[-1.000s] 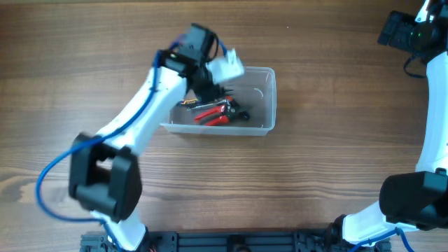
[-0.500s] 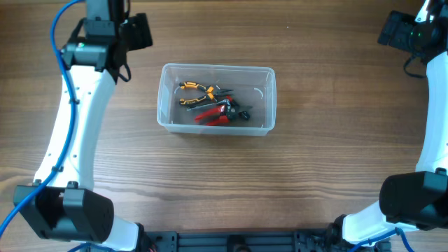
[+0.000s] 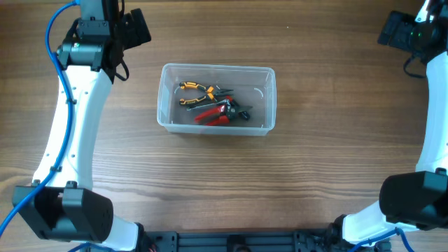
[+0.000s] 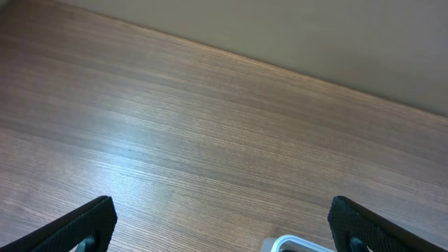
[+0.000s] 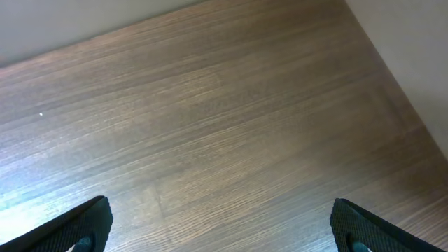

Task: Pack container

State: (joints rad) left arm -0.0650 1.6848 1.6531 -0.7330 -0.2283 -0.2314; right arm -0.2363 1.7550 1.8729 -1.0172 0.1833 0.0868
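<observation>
The clear plastic container (image 3: pixel 268 98) sits mid-table in the overhead view. It holds yellow-handled pliers (image 3: pixel 196 89), red-handled pliers (image 3: pixel 212 116) and a dark tool (image 3: pixel 238 110). A corner of the container's rim (image 4: pixel 290 244) shows at the bottom of the left wrist view. My left gripper (image 4: pixel 222 222) is open and empty, raised at the far left, away from the container; its arm head is in the overhead view (image 3: pixel 112 31). My right gripper (image 5: pixel 222 222) is open and empty at the far right corner (image 3: pixel 402 31).
The wooden table (image 3: pixel 231 175) spreads around the container. A pale wall edge runs along the table's far side in both wrist views (image 4: pixel 350 35). The arm bases stand at the front left and front right.
My left arm has swung from over the container back to the far left, leaving the tools in the container; in the last half second it only shifted slightly. The right arm has not moved.
</observation>
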